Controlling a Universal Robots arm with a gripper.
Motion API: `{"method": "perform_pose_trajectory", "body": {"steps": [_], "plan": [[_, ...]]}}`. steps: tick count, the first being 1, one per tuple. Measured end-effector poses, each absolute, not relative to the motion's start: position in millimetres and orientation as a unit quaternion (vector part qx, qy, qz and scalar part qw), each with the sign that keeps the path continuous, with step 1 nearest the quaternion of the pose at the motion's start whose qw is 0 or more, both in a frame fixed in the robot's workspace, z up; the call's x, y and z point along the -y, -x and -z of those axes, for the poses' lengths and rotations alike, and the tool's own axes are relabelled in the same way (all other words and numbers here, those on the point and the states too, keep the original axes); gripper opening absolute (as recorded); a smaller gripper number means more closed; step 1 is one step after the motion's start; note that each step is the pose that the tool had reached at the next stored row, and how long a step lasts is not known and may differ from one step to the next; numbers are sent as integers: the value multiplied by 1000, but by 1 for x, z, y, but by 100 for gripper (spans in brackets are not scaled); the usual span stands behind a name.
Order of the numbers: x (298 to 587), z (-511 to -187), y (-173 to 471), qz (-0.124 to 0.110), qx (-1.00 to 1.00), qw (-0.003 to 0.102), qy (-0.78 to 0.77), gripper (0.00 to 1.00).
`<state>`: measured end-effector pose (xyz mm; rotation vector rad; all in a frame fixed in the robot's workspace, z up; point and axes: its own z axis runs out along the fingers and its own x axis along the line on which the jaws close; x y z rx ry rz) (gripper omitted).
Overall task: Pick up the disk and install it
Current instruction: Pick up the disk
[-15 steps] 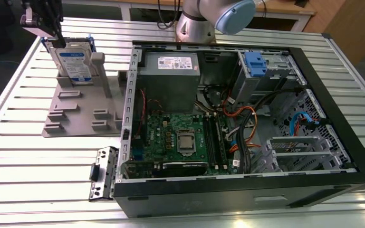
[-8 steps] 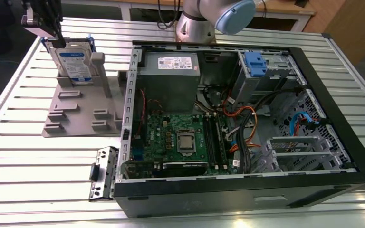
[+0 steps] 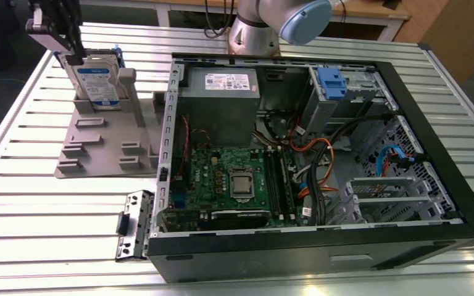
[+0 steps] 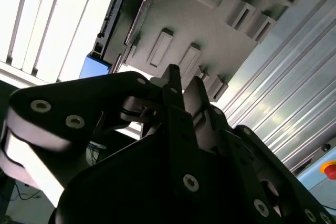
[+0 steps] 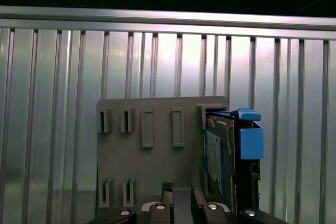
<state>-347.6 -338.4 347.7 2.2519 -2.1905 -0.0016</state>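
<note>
The grey holder [image 3: 101, 147] hides the bottom of the disk [image 3: 95, 77].

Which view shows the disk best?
The exterior view: the disk stands upright in the grey rack, label visible. The first wrist view shows the disk edge-on; the second wrist view catches its blue frame.

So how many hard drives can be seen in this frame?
1. The disk stands upright in the grey holder, at the exterior view's left of the open computer case. Others may be hidden inside its bays.
</note>
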Motion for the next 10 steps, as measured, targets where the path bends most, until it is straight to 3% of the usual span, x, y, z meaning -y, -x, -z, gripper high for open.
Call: {"method": "perform_pose_trajectory", "body": {"steps": [3,6,10], "plan": [[338,-348,348,1,697,0,-717,35],[338,-348,348,1,697,0,-717,47],[338,-348,348,1,696,0,-718,47]]}}
